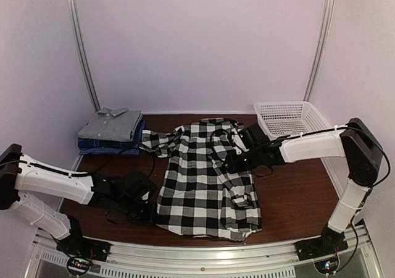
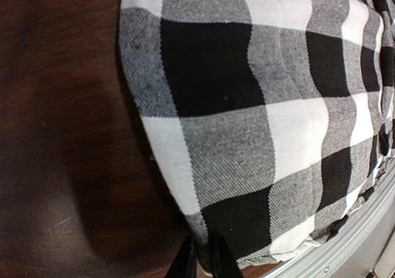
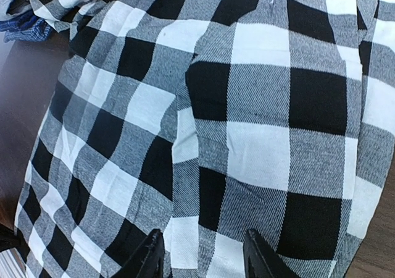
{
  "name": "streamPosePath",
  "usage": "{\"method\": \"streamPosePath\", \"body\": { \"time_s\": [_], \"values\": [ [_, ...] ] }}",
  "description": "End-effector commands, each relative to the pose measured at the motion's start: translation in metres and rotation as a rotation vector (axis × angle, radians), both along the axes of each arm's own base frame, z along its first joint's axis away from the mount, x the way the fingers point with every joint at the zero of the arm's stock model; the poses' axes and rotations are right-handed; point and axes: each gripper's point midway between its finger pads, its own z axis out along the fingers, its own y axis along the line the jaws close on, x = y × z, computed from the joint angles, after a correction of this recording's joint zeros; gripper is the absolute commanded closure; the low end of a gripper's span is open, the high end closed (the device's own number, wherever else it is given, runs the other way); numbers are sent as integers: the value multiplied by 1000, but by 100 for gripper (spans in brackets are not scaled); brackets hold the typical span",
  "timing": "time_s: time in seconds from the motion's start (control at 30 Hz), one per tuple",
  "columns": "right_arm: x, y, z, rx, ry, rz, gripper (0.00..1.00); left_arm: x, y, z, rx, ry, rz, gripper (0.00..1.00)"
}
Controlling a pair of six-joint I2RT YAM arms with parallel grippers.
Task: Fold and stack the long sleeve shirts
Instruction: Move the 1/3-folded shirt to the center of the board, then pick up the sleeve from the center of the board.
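Spread flat across the middle of the brown counter (image 1: pixel 296 191): plaid shirt (image 1: pixel 200 179), collar toward the far wall, hem at the near edge. Runs lengthwise from near to far, square between the two arms, with one sleeve reaching out to the far left.

Just beside that sleeve end, at the far left: grey shirt (image 1: pixel 111 122) folded on top of blue shirts (image 1: pixel 108 146).

Left end effector (image 2: pixel 199 262): down at the near left hem corner, rest of the cloth lying off to its right; fingers pressed almost together, seemingly pinching the hem edge.

Right end effector (image 3: pixel 203 258): over the right side of the body, up toward the chest; fingers spread, nothing between them, cloth close below.

Nearer the hem: the left arm. Nearer the shoulder and right sleeve: the right. Probably calls for a fold along the long axis.
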Motion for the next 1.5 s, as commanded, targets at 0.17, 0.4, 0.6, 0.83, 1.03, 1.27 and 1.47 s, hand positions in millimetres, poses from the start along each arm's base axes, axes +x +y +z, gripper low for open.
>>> {"method": "streamPosePath", "body": {
  "time_s": [0.17, 0.4, 0.6, 0.83, 1.03, 1.27, 1.47],
  "values": [
    [-24, -21, -8, 20, 17, -53, 54, -34, -6, -1, 50, 75, -53, 100],
    [-67, -42, -36, -8, 81, -60, 55, -53, 1, -10, 78, 128, -40, 100],
    [-78, -48, -47, -30, 103, -52, 54, -45, 0, 6, 91, 84, -38, 75],
    [-66, -44, -1, 5, 9, -53, 54, -1, 8, 65, 171, -131, 27, 54],
    [-55, -39, 49, 62, -106, -46, 50, 58, 13, 114, 175, -294, 62, 43],
    [-49, -36, 94, 133, -198, -46, 47, 138, 30, 164, 191, -469, 111, 36],
    [-53, -39, 114, 169, -235, -46, 46, 197, 52, 186, 179, -549, 191, 32]
  ]
}}
